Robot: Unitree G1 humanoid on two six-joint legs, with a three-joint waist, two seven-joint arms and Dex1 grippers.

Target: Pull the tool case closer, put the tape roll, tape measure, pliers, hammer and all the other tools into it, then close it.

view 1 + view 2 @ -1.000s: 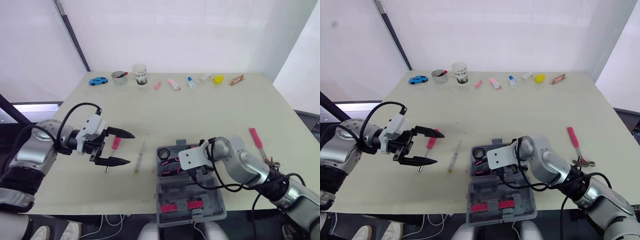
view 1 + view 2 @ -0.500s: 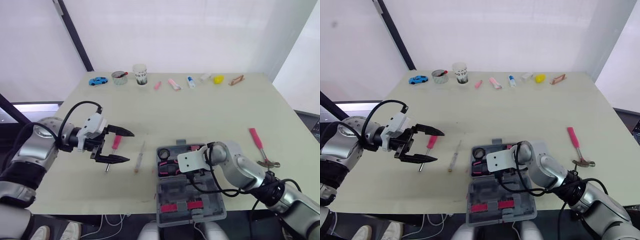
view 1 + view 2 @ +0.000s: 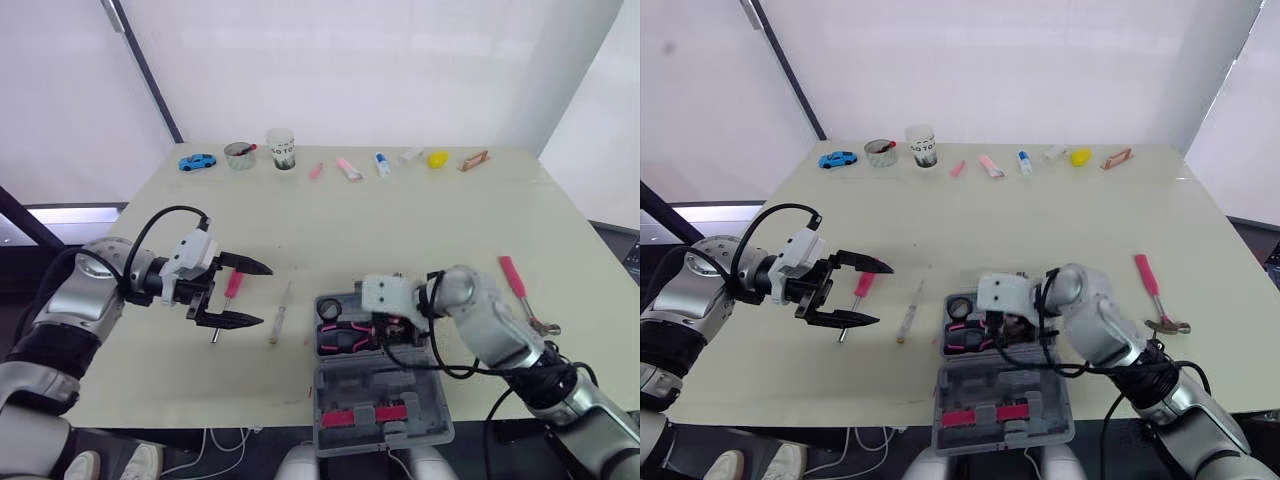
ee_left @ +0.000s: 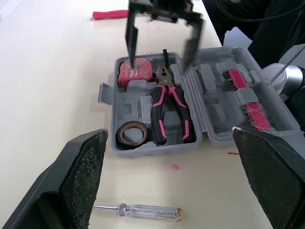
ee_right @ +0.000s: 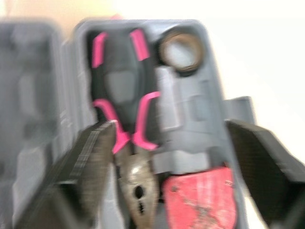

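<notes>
Your right gripper (image 4: 159,55) rose from the tool case (image 4: 138,102), fingers spread and empty, leaving the pliers (image 4: 167,112) seated; your left gripper (image 3: 264,296) hung open, the hammer (image 3: 512,277) still outside.

Case (image 4: 143,102) grey, pink-red strips inside one half. Pliers (image 4: 167,114) black, handles edged pink. Tape roll (image 4: 132,133) dark brown. Tape measure (image 4: 135,71) red. Screwdriver (image 4: 143,210) clear handle, brass-coloured cap. Hammer (image 3: 512,275) pink handle. Surface (image 3: 400,220) pale cream. Toy car (image 3: 196,161) blue. My fingers (image 3: 245,267) black.
</notes>
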